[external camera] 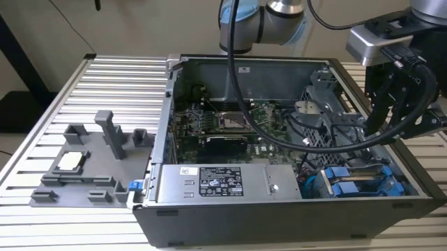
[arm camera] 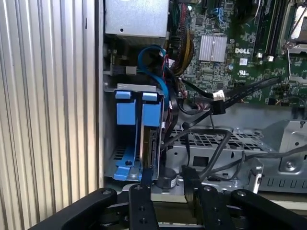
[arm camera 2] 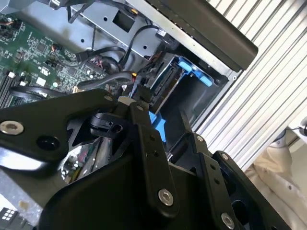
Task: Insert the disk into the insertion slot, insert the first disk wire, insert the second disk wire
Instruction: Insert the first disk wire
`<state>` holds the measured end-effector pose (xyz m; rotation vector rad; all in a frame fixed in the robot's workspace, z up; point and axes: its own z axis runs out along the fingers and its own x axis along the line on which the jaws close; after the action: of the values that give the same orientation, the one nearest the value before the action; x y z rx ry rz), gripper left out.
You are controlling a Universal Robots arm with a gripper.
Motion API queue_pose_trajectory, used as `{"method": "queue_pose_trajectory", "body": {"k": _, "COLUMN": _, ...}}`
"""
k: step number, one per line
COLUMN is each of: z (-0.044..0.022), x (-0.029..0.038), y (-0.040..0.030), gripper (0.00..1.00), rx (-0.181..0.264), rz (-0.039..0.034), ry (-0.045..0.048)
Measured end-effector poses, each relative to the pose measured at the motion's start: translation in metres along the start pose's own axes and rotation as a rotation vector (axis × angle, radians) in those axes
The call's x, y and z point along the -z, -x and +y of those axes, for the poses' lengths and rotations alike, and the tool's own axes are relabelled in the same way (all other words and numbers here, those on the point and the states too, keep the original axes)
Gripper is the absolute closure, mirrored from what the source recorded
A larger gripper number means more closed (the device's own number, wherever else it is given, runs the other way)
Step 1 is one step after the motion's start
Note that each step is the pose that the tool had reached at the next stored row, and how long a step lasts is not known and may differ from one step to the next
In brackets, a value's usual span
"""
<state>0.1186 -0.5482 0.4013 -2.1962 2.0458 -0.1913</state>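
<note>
The disk (arm camera: 149, 143), in its blue carrier, stands on edge inside the insertion slot (arm camera: 134, 87) at the corner of the open computer case (external camera: 279, 219). The case sits on a slatted metal desk (external camera: 63, 104). The hand (arm camera: 167, 177) hovers above the case's edge, clear of the disk, its black fingers (arm camera: 141, 191) spread apart and gripping nothing. A blue cable (arm camera: 153, 52) loops beside the slot. The grey power-supply box (external camera: 279, 183) carries a black-and-white printed sticker (external camera: 220, 181), and the green motherboard (external camera: 223, 125) bears white lettering.
</note>
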Motion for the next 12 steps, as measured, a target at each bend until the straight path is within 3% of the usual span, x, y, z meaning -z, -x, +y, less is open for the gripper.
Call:
{"method": "queue_pose_trajectory", "body": {"k": 4, "z": 0.0004, "x": -0.0019, "y": 0.0023, "gripper": 0.59, "rx": 0.018, "rz": -0.0079, "ry": -0.0168}}
{"method": "queue_pose_trajectory", "body": {"k": 12, "z": 0.0046, "x": -0.0051, "y": 0.0098, "gripper": 0.59, "rx": 0.033, "rz": -0.0162, "ry": -0.032}}
